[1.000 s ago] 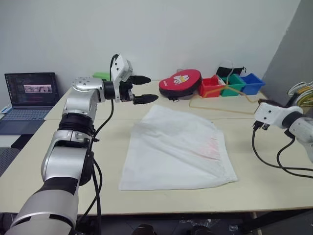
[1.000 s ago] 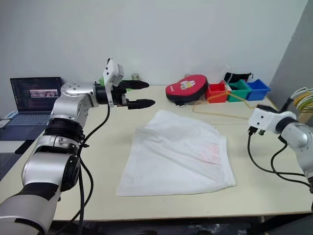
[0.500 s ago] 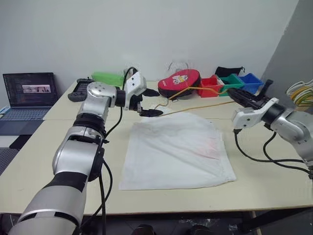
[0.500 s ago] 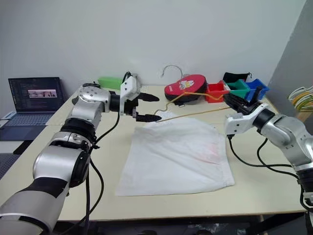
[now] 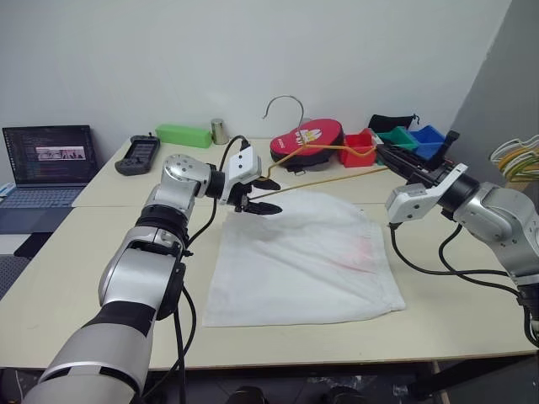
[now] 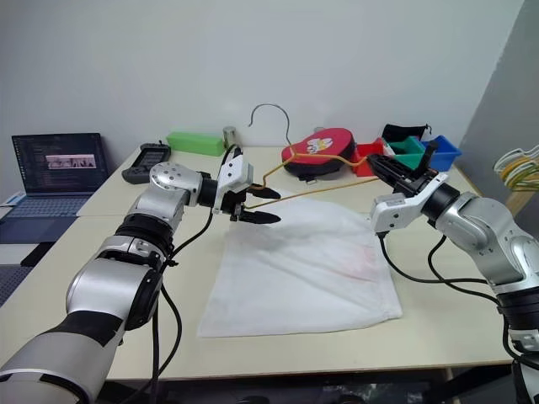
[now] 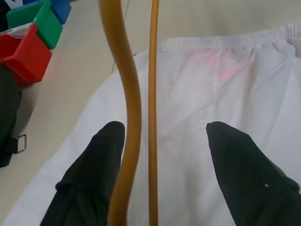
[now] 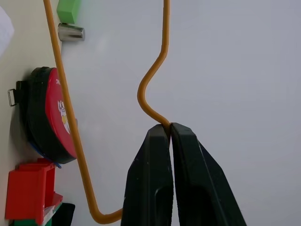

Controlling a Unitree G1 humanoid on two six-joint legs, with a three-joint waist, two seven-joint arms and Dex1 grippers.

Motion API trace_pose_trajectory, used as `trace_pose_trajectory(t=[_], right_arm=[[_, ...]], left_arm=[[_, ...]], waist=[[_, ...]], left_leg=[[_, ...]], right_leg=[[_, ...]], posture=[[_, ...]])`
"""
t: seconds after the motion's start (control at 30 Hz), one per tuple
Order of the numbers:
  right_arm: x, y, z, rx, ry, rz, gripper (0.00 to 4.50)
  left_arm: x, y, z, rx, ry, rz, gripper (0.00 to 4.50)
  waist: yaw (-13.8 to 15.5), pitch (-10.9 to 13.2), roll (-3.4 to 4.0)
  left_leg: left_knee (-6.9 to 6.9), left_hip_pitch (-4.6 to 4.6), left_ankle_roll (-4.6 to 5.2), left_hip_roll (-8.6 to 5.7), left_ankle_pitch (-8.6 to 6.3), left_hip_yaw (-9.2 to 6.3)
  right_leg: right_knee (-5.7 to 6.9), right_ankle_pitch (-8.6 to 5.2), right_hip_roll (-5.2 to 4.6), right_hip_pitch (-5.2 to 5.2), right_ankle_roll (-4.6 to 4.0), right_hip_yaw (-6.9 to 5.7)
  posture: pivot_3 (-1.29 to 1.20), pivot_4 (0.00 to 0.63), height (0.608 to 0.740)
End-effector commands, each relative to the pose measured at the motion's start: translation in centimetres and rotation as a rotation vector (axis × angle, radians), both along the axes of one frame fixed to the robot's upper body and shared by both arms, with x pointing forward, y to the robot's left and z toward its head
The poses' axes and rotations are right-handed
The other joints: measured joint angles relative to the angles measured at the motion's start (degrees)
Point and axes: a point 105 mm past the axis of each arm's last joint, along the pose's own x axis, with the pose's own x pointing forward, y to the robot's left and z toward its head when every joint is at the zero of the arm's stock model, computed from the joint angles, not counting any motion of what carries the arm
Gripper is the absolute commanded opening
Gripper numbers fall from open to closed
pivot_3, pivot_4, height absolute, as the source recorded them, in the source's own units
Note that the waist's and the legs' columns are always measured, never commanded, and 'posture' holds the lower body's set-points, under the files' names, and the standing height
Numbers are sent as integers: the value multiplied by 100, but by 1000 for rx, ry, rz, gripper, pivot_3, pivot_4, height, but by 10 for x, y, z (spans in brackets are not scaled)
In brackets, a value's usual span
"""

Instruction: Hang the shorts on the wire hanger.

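A: Where are the shorts [image 5: 303, 257] at this moment?

B: They lie flat on the table [image 5: 76, 278], in the centre of the left eye view. The gathered waistband is toward the right side, and a faint pink-red print is near it.

A: And the wire hanger [image 5: 337, 168]?

B: It is lifted above the far edge of the shorts, in the upper middle of the frame. Its hook curves upward in front of the wall. The right gripper [image 8: 169, 134] has its two fingers pressed together on the wire, at a bend of it; this is clear in the right wrist view.

A: What does the left gripper [image 5: 259, 195] do?

B: Its fingers are apart, at the left end of the hanger. In the left wrist view two yellowish wires pass between the fingers [image 7: 94, 165]; one wire is just beside this finger, but I cannot tell if it touches.

A: Anything else on the table?

B: Behind the hanger, a red round case [image 5: 308, 141] and red, green and blue bins [image 5: 400, 143]. At the far left, a laptop [image 5: 49, 160].
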Motion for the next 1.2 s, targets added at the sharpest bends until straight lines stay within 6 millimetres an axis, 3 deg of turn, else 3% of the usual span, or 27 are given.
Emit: trace_pose_trajectory(t=[0.03,0.33,0.53,0.8,1.17,1.2], right_arm=[[-2,-1,20,24,-70,1,0],[5,-3,10,23,-13,-30,0],[8,-6,2,37,45,-53,0],[4,-27,-30,2,330,-160,1920],[-8,-16,-50,133,705,-208,4483],[-4,-16,-52,152,717,-229,4483]], left_arm=[[1,-6,18,-14,-67,-24,2011],[0,-8,18,-15,-90,-27,67],[0,-10,15,25,-117,-32,8],[15,-2,-2,197,-323,57,0],[22,-17,9,259,-637,59,0],[20,-21,11,258,-655,37,0]], waist=[[2,0,0],[1,0,0],[1,0,0],[24,-1,-1],[30,-1,-2],[33,-1,-2]], left_leg=[[0,0,0,0,0,1],[0,1,0,1,0,0],[1,2,0,1,0,1],[2,3,0,1,0,-2],[4,5,0,4,0,-5],[4,5,0,4,0,-5]], right_leg=[[0,0,0,0,0,0],[2,0,0,0,0,1],[3,0,0,0,0,1],[1,0,-3,2,0,3],[7,1,-1,1,0,-3],[7,1,-1,1,0,-4]], posture=[[181,0,740],[185,0,740],[181,0,740],[171,0,740],[167,0,740],[170,0,740]])
